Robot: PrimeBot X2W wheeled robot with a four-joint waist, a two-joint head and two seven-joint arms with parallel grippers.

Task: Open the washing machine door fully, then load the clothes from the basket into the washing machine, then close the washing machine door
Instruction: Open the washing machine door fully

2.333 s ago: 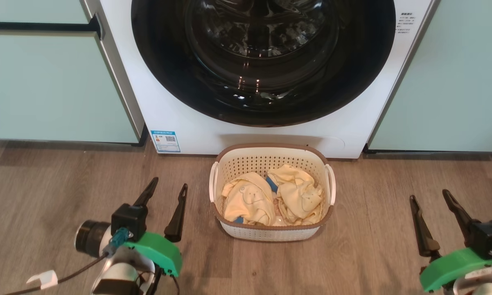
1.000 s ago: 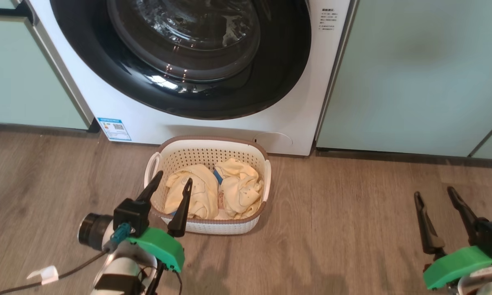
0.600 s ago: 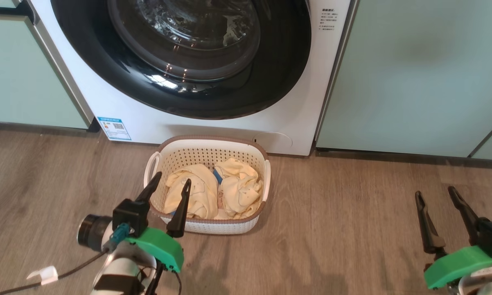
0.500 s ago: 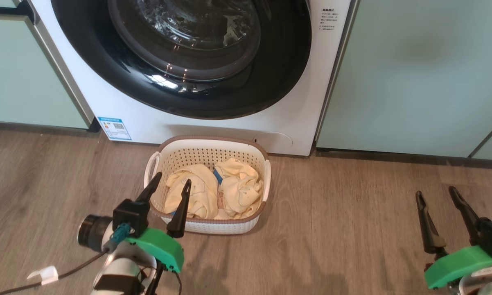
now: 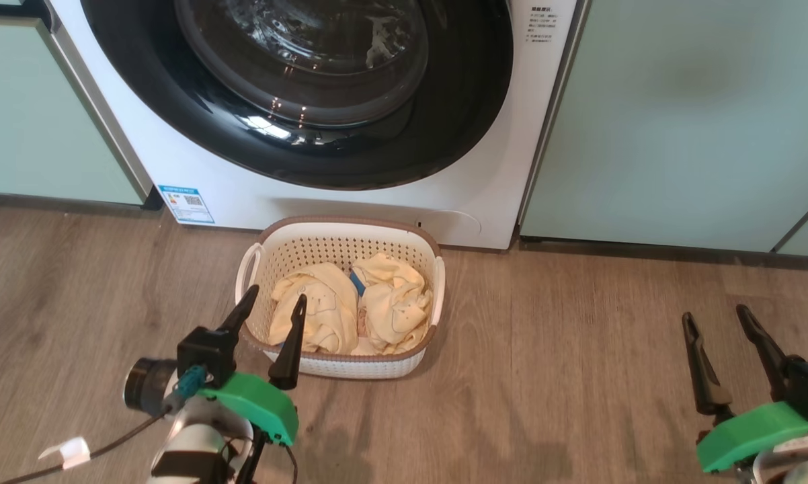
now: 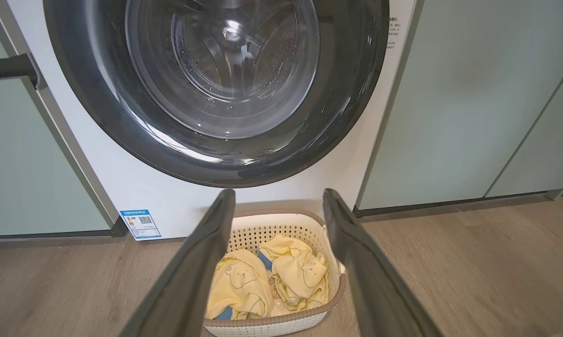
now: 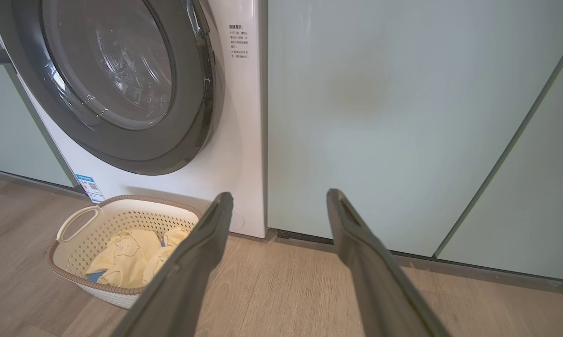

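At basket (image 5: 350,220) near-left cnr, left tool (image 5: 277,292) – spread, right tool (image 5: 714,312) too – hides rim.

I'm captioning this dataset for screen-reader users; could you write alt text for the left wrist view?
A white washing machine with its black-rimmed glass door ajar stands between mint-green cabinets. Before it on the wood floor, a cream basket holds pale yellow bear-print clothes, framed by the open left claw.

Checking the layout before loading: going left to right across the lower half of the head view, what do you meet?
Left gripper → basket holding the clothes → right gripper.
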